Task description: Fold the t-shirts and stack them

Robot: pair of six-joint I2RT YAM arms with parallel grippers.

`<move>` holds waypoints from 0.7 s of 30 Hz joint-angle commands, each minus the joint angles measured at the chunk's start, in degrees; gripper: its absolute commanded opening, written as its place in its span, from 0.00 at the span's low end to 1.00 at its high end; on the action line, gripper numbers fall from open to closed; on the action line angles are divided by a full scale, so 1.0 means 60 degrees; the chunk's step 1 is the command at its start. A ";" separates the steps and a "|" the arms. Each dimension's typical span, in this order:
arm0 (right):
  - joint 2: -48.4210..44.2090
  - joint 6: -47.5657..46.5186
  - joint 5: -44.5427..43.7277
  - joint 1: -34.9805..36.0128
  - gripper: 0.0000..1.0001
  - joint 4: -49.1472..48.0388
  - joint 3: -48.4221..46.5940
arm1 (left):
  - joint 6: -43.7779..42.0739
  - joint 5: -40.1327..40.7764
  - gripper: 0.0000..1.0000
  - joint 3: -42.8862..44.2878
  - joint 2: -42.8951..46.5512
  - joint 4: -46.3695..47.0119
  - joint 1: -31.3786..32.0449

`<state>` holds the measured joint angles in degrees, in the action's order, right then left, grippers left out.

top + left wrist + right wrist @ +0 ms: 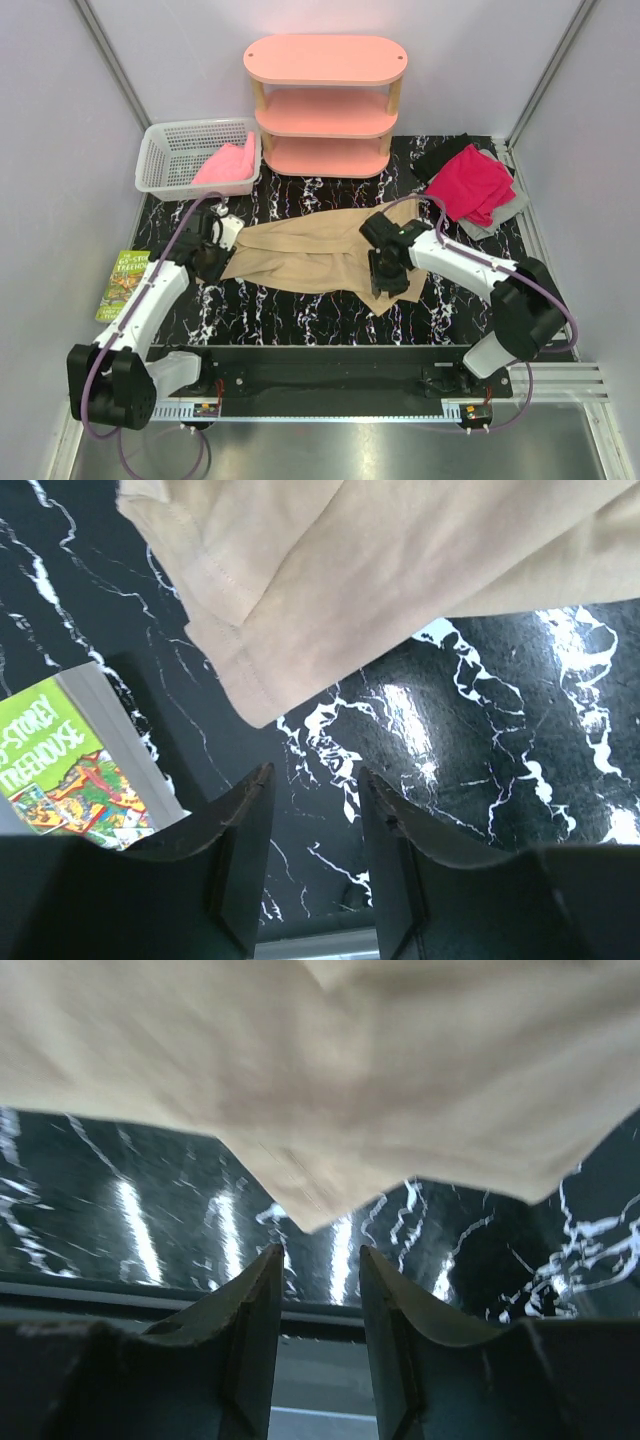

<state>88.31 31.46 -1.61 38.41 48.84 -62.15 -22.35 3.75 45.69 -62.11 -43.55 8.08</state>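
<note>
A large tan-beige t-shirt (320, 255) lies crumpled across the middle of the black marble table. My left gripper (208, 262) is open and empty at the shirt's left end; its wrist view shows a hemmed corner of the shirt (300, 590) just beyond the open fingers (245, 830). My right gripper (388, 283) is open and empty over the shirt's near right corner; its view shows the tan cloth (330, 1070) just past the fingertips. A magenta-red shirt (470, 182) lies on grey (500, 212) and black (440, 155) shirts at the back right. A light pink shirt (227, 165) sits in the basket.
A white mesh basket (165, 160) stands at the back left. A pink three-tier shelf (326, 105) stands at the back centre. A green book (122, 283) lies at the table's left edge and shows in the left wrist view (60, 765). Grey walls enclose the table.
</note>
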 commanded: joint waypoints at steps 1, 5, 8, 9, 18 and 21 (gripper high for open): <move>-0.0261 0.0468 -0.0597 0.0409 0.43 0.0342 0.0045 | 0.0151 0.0268 0.43 0.0061 -0.0488 0.0928 -0.0028; -0.0217 0.0586 -0.0626 0.0629 0.43 0.0298 0.0221 | -0.0010 0.0444 0.43 -0.0408 -0.0737 0.1384 -0.0217; -0.0159 0.0616 -0.0538 0.0702 0.43 0.0181 0.0456 | -0.0186 0.0401 0.43 -0.0642 -0.0913 0.1648 -0.0569; -0.0158 0.0645 -0.0494 0.0731 0.43 0.0137 0.0543 | -0.0230 0.0314 0.43 -0.0672 -0.0972 0.1735 -0.0787; 0.0573 0.0645 -0.0348 0.0864 0.43 -0.0464 0.0954 | -0.0318 0.0020 0.43 -0.0731 -0.1470 0.2029 -0.1258; 0.0837 0.0659 -0.0260 0.0878 0.42 -0.0785 0.1115 | -0.0245 -0.0068 0.43 -0.0716 -0.1617 0.2073 -0.1287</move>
<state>91.88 34.61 -3.38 43.13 47.27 -56.25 -23.75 4.62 40.80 -70.96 -34.17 0.78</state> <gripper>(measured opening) 0.426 0.432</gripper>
